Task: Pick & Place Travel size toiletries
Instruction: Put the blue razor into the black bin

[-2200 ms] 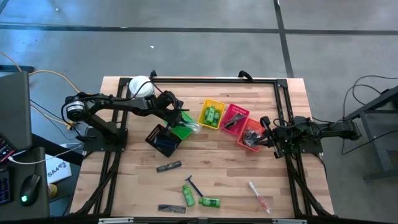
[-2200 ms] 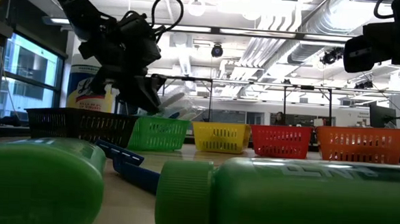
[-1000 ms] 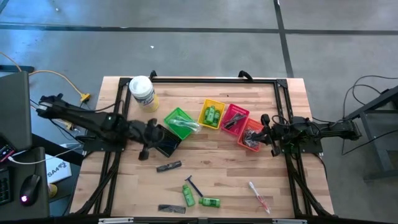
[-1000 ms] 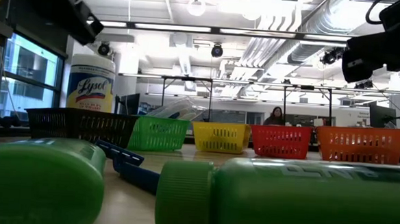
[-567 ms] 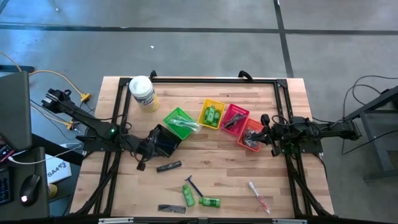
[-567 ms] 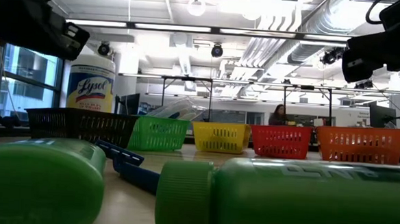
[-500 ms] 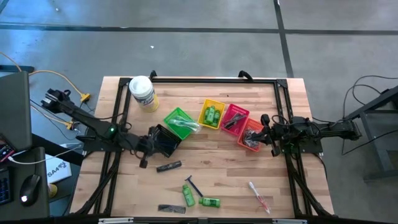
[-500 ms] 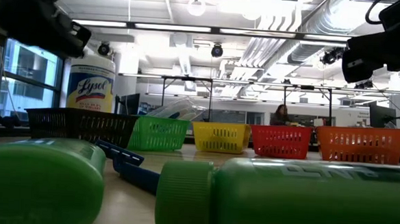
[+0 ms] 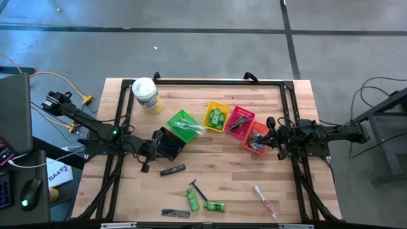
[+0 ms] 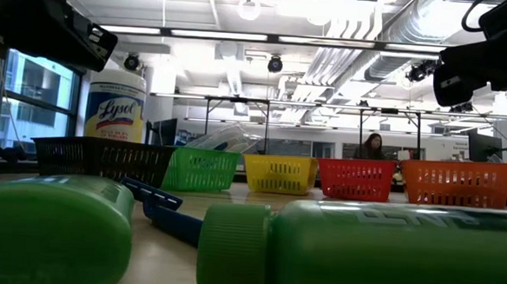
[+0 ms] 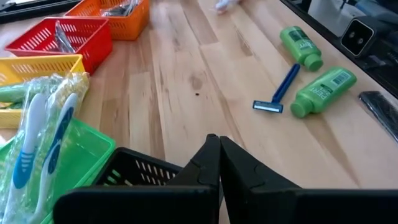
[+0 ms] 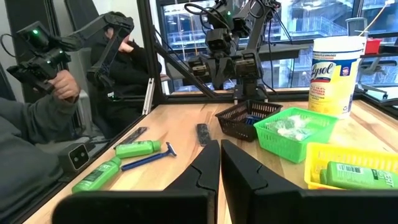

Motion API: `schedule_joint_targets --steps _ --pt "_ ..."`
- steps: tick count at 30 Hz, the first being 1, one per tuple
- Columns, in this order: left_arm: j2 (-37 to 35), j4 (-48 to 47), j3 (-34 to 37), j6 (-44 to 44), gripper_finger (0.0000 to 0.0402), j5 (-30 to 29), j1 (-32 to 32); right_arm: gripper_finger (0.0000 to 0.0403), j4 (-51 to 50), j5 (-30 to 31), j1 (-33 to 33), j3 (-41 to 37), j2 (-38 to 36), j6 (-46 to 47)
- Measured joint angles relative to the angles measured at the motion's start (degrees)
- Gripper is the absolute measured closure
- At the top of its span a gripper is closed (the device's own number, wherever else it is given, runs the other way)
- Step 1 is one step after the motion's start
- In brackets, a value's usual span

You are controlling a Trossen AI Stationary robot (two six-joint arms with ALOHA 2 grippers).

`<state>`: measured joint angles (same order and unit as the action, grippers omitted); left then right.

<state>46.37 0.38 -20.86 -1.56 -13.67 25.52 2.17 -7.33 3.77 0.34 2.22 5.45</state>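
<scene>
Left gripper (image 9: 147,166) is seen raised at the left edge of the desk (image 9: 210,178), just beside the black basket (image 9: 166,144); its fingers (image 11: 214,163) are clenched together with nothing between them. Right gripper (image 9: 271,127) is parked at the right side, next to the orange basket (image 9: 256,138); its fingers (image 12: 214,163) are likewise clenched and empty.

Five baskets are laid in an arc across the desk: black, green (image 9: 182,124), yellow (image 9: 216,116), red (image 9: 239,121), orange. Clear-wrapped toothbrushes (image 11: 38,140) are held in the green basket. Green mini bottles (image 9: 217,117) are seen in the yellow basket. Dark items lie in the red and orange baskets; what they are cannot be told.

Loose toiletries are left on the near half of the desk: a dark bundle (image 9: 172,170) just in front of the black basket, a blue-handled razor (image 9: 197,189), two green bottles (image 9: 193,200) and (image 9: 213,206) close together beside the razor, a flat black comb (image 9: 175,214) near the front edge, and a wrapped toothbrush (image 9: 264,199) well apart to the right.

A white-lidded Lysol tub (image 9: 146,95) stands upright at the far left corner. In the right wrist view a person (image 12: 28,149) is seen beyond the desk, holding a controller.
</scene>
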Motion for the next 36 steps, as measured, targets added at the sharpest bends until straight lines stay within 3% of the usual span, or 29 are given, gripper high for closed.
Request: schedule_joint_targets --steps 36 --pt "0.0 0.2 0.0 1.3 0.0401 0.1 0.0 0.0396 -0.2 -0.2 0.0 0.0 0.0 -0.6"
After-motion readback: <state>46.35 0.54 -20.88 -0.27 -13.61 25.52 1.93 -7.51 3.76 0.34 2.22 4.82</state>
